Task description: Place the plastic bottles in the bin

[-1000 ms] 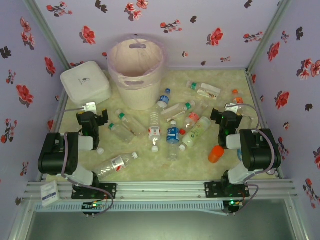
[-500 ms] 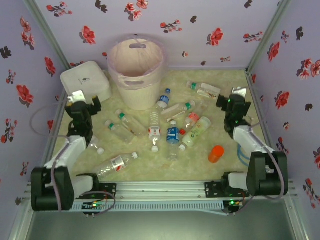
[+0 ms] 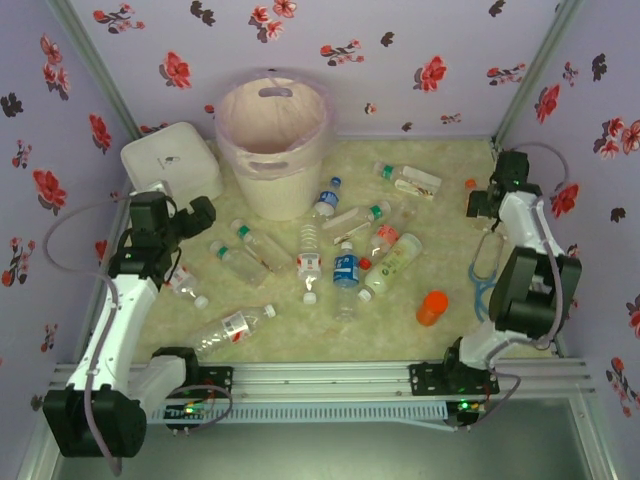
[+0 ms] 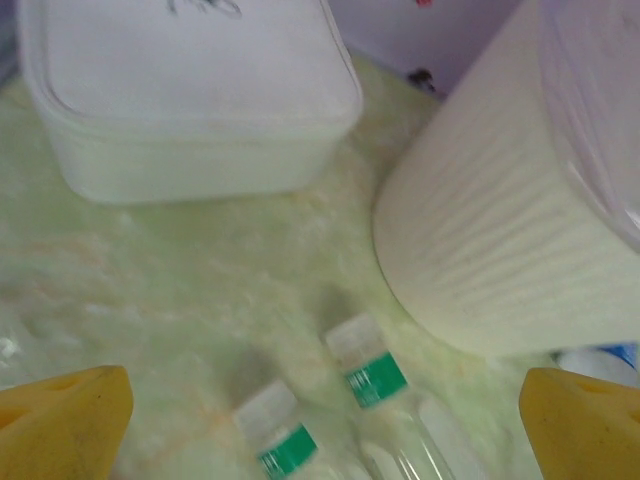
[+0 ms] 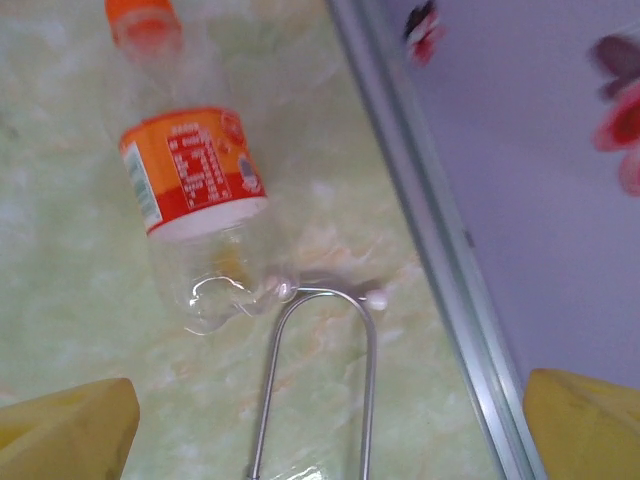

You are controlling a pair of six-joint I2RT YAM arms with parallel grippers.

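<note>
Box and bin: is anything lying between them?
Nothing: the left wrist view shows bare table between the box and the bin.

We see glossy clear plastic in the orange-labelled bottle (image 5: 195,200) and a smooth finish on the pale green marbled tabletop (image 5: 60,300). The round pink-beige plastic bin (image 4: 490,230) looks matt and finely ribbed, the white square plastic box (image 4: 190,100) smooth, the grey frame rail (image 5: 430,240) dull metal.
</note>
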